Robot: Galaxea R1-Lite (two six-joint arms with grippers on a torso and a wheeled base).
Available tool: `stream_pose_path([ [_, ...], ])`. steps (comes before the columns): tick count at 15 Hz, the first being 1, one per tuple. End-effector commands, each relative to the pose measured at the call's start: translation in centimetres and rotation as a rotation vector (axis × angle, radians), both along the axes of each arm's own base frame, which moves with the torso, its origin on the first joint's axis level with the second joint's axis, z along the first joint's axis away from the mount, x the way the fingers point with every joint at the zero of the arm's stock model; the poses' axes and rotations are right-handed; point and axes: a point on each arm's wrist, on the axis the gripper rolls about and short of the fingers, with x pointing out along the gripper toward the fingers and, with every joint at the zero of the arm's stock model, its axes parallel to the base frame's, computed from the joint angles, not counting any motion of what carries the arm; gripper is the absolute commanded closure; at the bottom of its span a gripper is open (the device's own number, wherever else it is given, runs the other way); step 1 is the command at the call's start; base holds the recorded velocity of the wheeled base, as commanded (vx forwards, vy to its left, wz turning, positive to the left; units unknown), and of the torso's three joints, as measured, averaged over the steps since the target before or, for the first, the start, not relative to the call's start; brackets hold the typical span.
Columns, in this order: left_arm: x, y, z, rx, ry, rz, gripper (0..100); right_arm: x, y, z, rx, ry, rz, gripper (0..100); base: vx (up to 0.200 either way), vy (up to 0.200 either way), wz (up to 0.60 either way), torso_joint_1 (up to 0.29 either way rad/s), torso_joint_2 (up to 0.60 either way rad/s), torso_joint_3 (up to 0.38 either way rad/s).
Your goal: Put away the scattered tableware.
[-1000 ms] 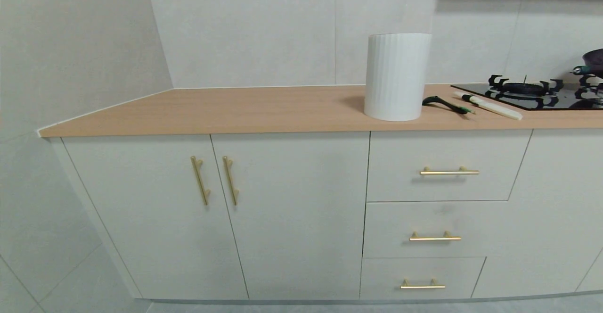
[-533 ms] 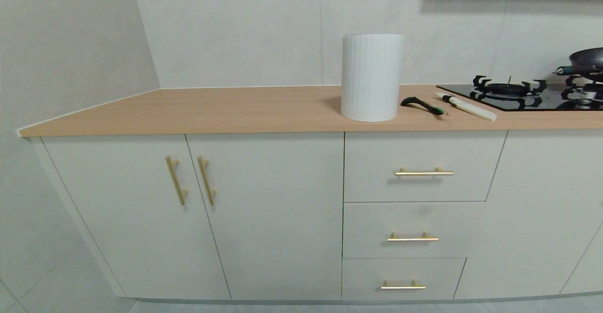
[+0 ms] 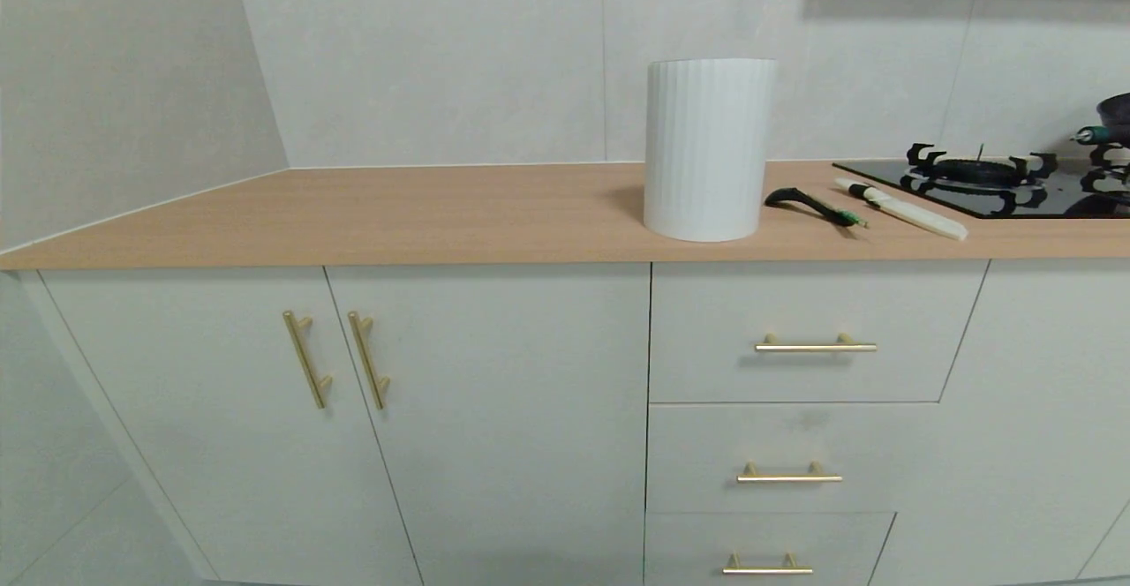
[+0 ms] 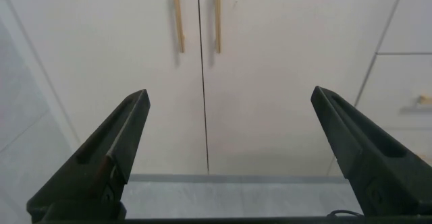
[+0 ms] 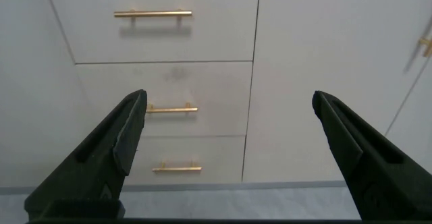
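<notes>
A tall white ribbed holder (image 3: 704, 149) stands on the wooden countertop (image 3: 397, 215). Just to its right lie a black-handled utensil with a green tip (image 3: 814, 207) and a white knife with a dark band (image 3: 900, 208). My left gripper (image 4: 229, 99) is open down in front of the double cabinet doors (image 4: 202, 69), holding nothing. My right gripper (image 5: 229, 102) is open as well, facing the stack of drawers (image 5: 162, 69), with nothing between its fingers.
A black gas hob (image 3: 998, 182) sits at the counter's right end, with a dark pan (image 3: 1111, 114) at the edge. Below the counter are white doors with gold handles (image 3: 335, 372) and three drawers with gold pulls (image 3: 814, 347). The tiled wall closes the left corner.
The whole head view has shifted: the camera has moved closer to the cabinet. The holder and utensils have not moved on the counter.
</notes>
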Motion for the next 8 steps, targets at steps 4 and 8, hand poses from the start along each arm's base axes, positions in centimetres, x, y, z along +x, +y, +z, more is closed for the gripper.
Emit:
stream_pose_path([
  [4, 0.00, 0.00, 0.00, 0.000, 0.000, 0.002, 0, 0.01, 0.00, 0.01, -0.003, 0.002, -0.002, 0, 0.000, 0.000, 0.00, 0.000, 0.00, 0.000],
  [8, 0.00, 0.00, 0.00, 0.000, 0.000, 0.000, 0, 0.01, 0.00, 0.01, -0.003, 0.002, 0.000, 0, 0.000, 0.000, 0.00, 0.000, 0.00, 0.000],
])
